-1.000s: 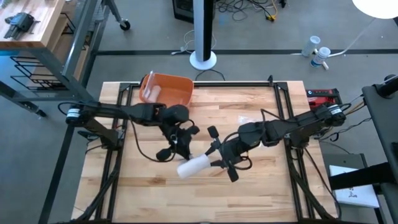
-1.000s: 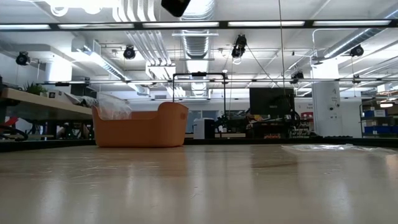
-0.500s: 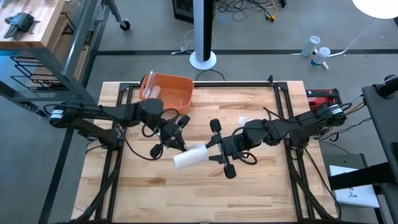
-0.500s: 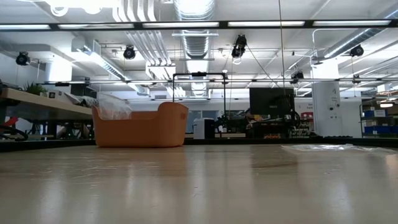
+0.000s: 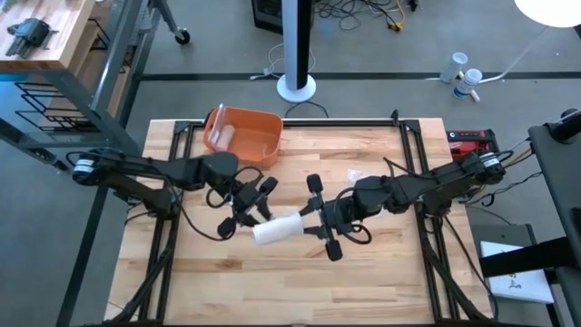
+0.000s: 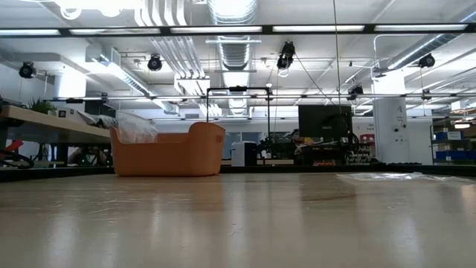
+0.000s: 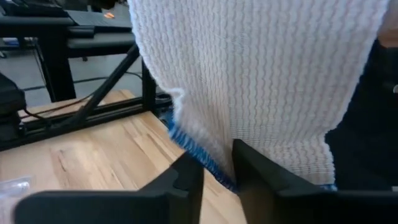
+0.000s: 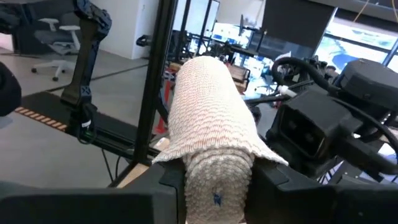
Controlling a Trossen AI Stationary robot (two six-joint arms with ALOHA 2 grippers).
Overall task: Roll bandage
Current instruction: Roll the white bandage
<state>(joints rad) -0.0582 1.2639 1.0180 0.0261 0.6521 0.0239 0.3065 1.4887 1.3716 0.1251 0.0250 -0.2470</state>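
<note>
The bandage (image 5: 278, 230) is off the table (image 5: 381, 272), held in the air between the two arms near the table's middle. The right jaws (image 5: 320, 227) are closed on one end of the roll: in the right wrist view the white knitted roll (image 8: 212, 140) sits squeezed between the two dark fingers (image 8: 165, 180), running straight out ahead of them, with a small blue mark on its near end. The left jaws (image 5: 251, 205) are at the roll's other end, just beside it. In the left wrist view the loose woven sheet of the bandage (image 7: 255, 81) hangs close in front of them, and its blue-stitched edge drops into the narrow gap between the two fingers (image 7: 186, 180), which are not closed on it. The two pairs of jaws face each other across the roll, near but not touching.

An orange bin (image 5: 243, 133) stands at the table's far edge, well apart from both pairs of jaws, beyond the left ones, with something pale and clear inside it. A clear wrapper (image 5: 356, 174) lies flat on the table just beyond the right arm. In the low view the bin (image 6: 168, 152) and the flat wrapper (image 6: 387, 176) show on the table, and neither arm is in that view.
</note>
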